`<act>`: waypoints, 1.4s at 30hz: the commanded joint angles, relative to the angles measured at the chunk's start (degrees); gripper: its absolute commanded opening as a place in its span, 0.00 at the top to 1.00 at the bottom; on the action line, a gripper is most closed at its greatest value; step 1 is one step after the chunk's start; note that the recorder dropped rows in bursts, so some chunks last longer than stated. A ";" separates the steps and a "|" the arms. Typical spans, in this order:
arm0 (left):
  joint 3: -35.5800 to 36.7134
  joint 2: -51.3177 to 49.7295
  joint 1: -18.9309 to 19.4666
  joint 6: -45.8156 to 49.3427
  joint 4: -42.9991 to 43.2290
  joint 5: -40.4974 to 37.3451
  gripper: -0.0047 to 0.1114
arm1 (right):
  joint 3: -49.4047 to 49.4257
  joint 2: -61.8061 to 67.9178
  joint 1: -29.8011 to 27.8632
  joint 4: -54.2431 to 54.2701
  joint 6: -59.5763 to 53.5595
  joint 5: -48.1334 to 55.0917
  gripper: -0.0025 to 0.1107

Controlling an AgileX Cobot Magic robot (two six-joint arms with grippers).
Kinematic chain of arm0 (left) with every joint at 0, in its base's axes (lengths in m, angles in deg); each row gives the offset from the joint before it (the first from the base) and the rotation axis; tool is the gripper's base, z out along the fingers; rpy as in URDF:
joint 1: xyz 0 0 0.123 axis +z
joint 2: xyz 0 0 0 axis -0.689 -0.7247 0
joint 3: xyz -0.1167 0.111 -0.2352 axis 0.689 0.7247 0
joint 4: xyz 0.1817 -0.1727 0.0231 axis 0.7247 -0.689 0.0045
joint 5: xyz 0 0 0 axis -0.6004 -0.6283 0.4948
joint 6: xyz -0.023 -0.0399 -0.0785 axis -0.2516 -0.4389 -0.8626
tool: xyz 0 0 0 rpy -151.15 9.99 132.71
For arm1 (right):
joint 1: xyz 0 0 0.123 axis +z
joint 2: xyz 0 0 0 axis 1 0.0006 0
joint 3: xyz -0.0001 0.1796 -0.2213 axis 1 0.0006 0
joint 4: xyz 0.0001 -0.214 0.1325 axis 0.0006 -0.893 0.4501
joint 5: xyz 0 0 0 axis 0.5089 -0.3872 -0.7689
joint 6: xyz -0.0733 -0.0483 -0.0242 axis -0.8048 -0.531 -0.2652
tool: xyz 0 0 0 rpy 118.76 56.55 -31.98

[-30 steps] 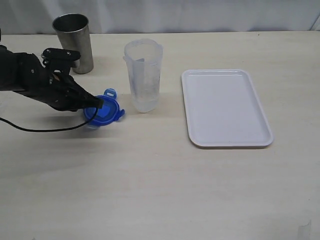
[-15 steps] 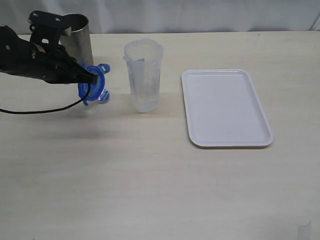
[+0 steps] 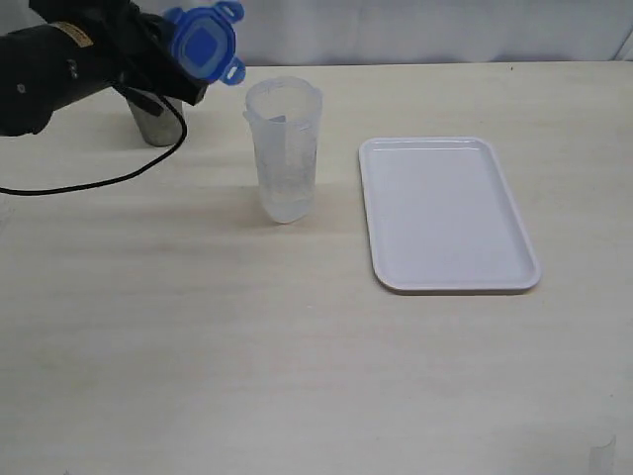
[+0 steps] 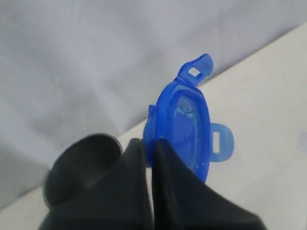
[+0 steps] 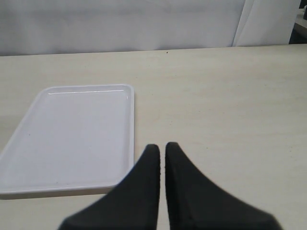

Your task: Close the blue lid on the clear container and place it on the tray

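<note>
In the exterior view the left gripper [image 3: 181,71] pinches the small round bright-blue plastic lid [image 3: 203,42] by its rim, aloft and left of the tall translucent plastic container [image 3: 284,148], which stands beside the flat white rectangular tray [image 3: 450,285]. The left wrist view shows the lid edge-on: probably light, stiff and slick, best held at the rim. In the right wrist view the right gripper [image 5: 162,151] is pressed together and empty.

**Aloft, not yet capped**

My left gripper [image 3: 188,81] pinches the round bright-blue plastic lid [image 3: 203,42] in the air, up and left of the tall clear plastic container [image 3: 284,148]. Right of that container, apart, lies the flat white rectangular tray [image 3: 450,213]; left, a grey steel cup [image 3: 150,127].
</note>
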 commanded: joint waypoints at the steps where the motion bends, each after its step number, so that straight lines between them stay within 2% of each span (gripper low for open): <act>1: -0.54 -0.34 -0.43 1.44 6.39 11.67 0.96 | 0.12 -0.27 -0.25 -0.04 0.06 -0.63 0.94; 4: -4.70 -3.57 -0.43 1.44 15.13 10.66 0.96 | 0.12 -0.27 -0.25 -0.04 0.06 -0.63 0.94; 8: -9.61 -8.18 -0.53 2.60 20.71 7.13 0.96 | 0.12 -0.27 -0.25 -0.04 0.06 -0.63 0.94; 14: -10.67 -9.34 -0.53 18.22 20.50 6.35 0.96 | 0.12 -0.27 -0.25 -0.04 0.06 -0.63 0.94; 18: -10.67 -9.21 -1.38 19.86 20.50 6.35 0.96 | 0.12 -0.27 -0.25 -0.04 0.06 -0.63 0.94; 26: -10.67 -8.19 -7.25 32.10 20.03 6.01 0.96 | 0.12 -0.27 -0.25 -0.04 0.06 -0.63 0.94; 32: -10.67 -4.94 -8.58 34.32 20.05 2.70 0.96 | 0.12 -0.27 -0.25 -0.04 0.06 -0.63 0.94; 42: -10.67 -0.76 -9.25 34.04 20.00 -10.25 0.96 | 0.12 -0.27 -0.25 -0.04 0.06 -0.63 0.94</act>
